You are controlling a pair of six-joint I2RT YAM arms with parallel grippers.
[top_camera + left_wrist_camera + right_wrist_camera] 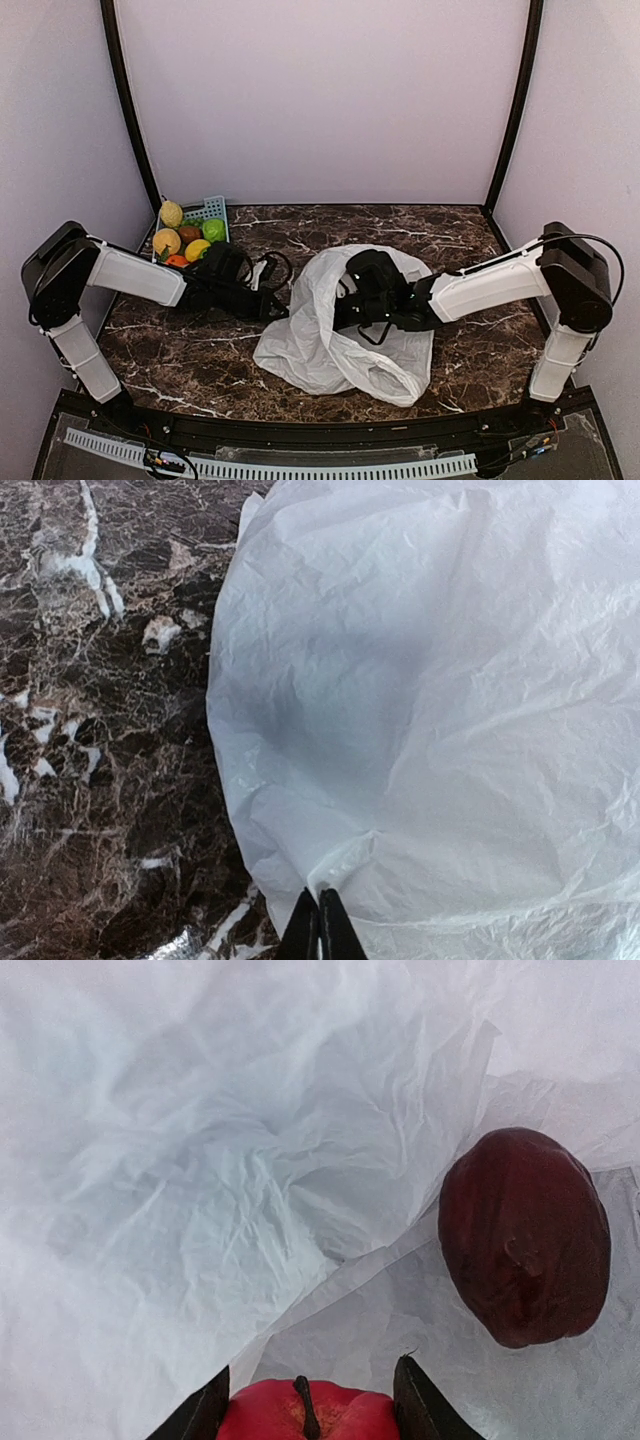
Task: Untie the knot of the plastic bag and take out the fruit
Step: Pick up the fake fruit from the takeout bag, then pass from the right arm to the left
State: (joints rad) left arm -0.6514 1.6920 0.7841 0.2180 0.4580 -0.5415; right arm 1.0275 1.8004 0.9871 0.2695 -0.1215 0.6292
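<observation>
Now, from above you have the white bag lying mid-table with its mouth gaping and no knot to be seen, so I judge the untying done and the emptying in hand. Several fruits already sit at the blue basket on the far left. Your left gripper is at the bag's left edge, and your right gripper reaches in through the mouth. Through the left wrist camera the fingers are pressed together on a puckered bit of the bag's rim, just above the marble table. Through the right wrist camera the fingers sit against both sides of a red apple, stem up, inside the bag. A dark red fruit lies apart to its right. Next you need a firm hold on the apple. Then lift it out through the mouth without dragging plastic along, with the left holding the rim.
</observation>
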